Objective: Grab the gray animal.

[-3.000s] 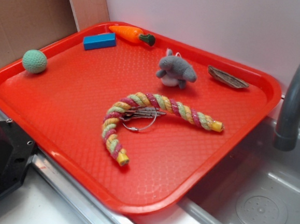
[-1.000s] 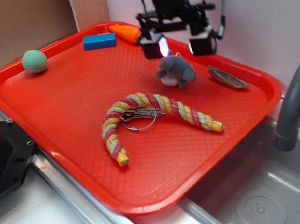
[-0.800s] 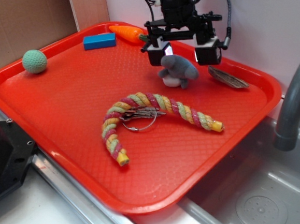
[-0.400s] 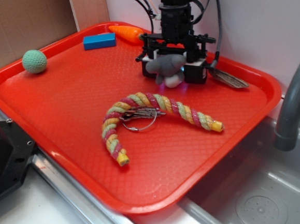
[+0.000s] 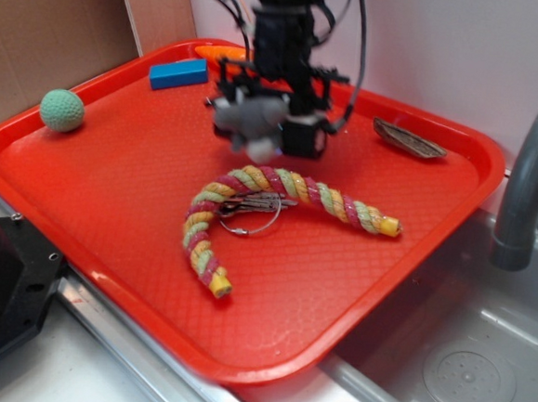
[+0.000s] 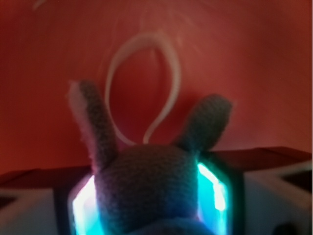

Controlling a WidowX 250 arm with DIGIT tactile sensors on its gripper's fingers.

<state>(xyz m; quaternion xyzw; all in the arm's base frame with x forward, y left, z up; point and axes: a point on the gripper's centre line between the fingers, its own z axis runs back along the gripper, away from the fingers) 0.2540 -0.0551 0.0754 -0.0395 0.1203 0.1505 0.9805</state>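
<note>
The gray animal [image 5: 248,117] is a small gray plush with a pale belly, held just above the red tray [image 5: 112,179] near its back middle. My gripper [image 5: 261,126] is shut on it, one finger on each side of its body. In the wrist view the gray animal [image 6: 146,181] fills the lower middle, its two ears pointing up, squeezed between the glowing pads [image 6: 212,188]. A white loop [image 6: 146,83] shows beyond its head.
On the tray lie a multicoloured rope toy [image 5: 279,197] with a key ring [image 5: 249,213], a blue block [image 5: 178,73], an orange carrot [image 5: 223,53], a green knitted ball [image 5: 63,109] and a brown piece [image 5: 409,139]. A sink [image 5: 463,347] and faucet [image 5: 533,166] sit right.
The gripper came down over the gray animal, shut on it, and has carried it left and toward the front of the tray.
</note>
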